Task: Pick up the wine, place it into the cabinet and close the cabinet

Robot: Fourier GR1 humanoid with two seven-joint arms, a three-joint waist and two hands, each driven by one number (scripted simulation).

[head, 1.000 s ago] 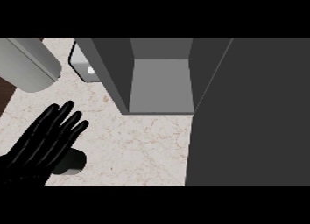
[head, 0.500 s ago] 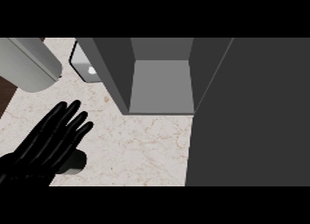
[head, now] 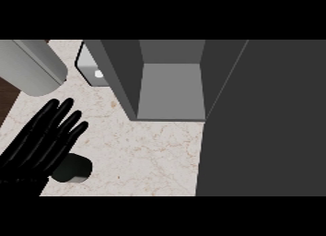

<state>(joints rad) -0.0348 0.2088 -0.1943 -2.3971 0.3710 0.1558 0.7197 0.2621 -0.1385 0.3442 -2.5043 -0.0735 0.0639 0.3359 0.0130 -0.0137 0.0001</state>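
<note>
Left hand [head: 43, 140]: lower left of frame, black, fingers straight and spread, pointing toward the upper right; holds nothing

Wine [head: 74, 167]: dark rounded shape at lower left, on the counter, just under the right edge of the left hand's palm; partly covered by the hand, whether touching it cannot be told

Cabinet [head: 169, 92]: grey, upper centre, open; interior floor visible, bare

Cabinet door [head: 268, 120]: dark grey panel filling the right of frame

Counter [head: 145, 152]: pale marbled top, centre and lower centre

Grey cylinder [head: 26, 64]: upper left, lying at an angle

Small dark-rimmed object [head: 94, 71]: just left of the cabinet wall, kind unclear
</note>
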